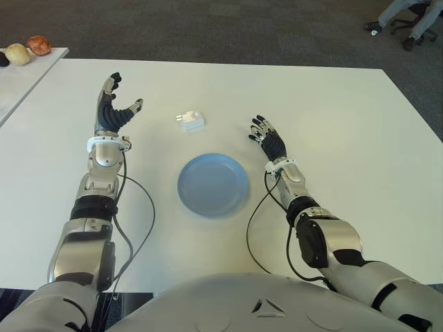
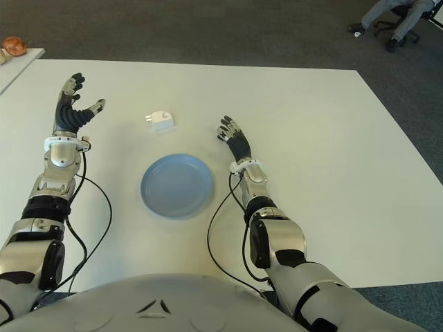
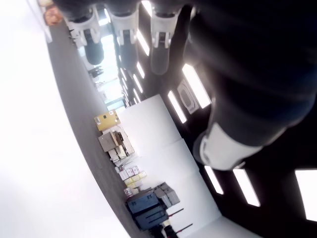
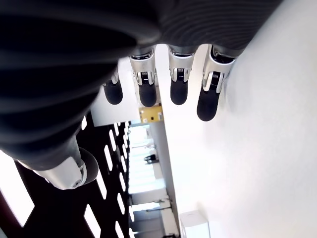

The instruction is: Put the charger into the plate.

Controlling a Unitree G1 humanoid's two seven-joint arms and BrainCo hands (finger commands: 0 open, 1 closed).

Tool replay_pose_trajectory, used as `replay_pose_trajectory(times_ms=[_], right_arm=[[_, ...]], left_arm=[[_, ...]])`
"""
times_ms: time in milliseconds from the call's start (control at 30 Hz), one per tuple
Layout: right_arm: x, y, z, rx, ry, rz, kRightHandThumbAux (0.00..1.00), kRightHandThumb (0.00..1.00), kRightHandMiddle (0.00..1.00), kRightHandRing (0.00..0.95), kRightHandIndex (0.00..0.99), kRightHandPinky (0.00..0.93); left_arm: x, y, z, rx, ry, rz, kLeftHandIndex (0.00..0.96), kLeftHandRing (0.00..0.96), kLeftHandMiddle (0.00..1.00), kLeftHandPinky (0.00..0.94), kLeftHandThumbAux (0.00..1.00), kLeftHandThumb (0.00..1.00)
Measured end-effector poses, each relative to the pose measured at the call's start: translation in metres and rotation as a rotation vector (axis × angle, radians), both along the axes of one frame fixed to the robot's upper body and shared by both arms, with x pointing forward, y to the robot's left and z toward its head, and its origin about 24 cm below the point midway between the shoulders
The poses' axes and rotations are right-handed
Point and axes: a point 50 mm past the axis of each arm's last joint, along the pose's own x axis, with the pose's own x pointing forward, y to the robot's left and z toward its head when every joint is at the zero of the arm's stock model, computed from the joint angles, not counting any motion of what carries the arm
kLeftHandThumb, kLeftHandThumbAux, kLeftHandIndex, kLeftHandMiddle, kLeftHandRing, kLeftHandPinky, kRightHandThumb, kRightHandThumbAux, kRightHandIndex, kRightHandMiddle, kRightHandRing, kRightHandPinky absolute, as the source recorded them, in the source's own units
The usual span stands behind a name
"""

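White table (image 1: 332, 138) bears charger (image 1: 190, 121) beyond plate (image 1: 213, 185); left hand (image 1: 113, 111) and right hand (image 1: 267, 138) spread, empty.

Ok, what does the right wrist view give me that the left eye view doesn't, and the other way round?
Only the right wrist view shows the right hand's fingertips from close by, spread and holding nothing, with ceiling lights beyond.

Only the left eye view shows the blue plate, bare, the left hand raised open to the charger's left, and the right hand to its right.

Both show the white table and the white charger, lying on the table beyond the plate, untouched.
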Motion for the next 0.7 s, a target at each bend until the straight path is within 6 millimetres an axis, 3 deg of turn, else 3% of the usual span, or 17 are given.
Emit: replay_pose_trajectory(times_ms=[267, 700], right_arm=[[0.000, 0.000, 0.000, 0.003, 0.001, -0.002, 0.601, 0.007, 0.110, 0.073, 0.071, 0.065], [0.000, 0.000, 0.000, 0.016, 0.000, -0.004, 0.603, 0.008, 0.118, 0.078, 0.077, 0.065]], left_arm=[[0.023, -0.001, 0.001, 0.255, 0.123, -0.062, 0.010, 0.018, 0.022, 0.032, 0.709, 0.024], [0.043, -0.022, 0.004, 0.726, 0.152, -0.188, 0.000, 0.000, 0.000, 0.000, 0.732, 0.016]])
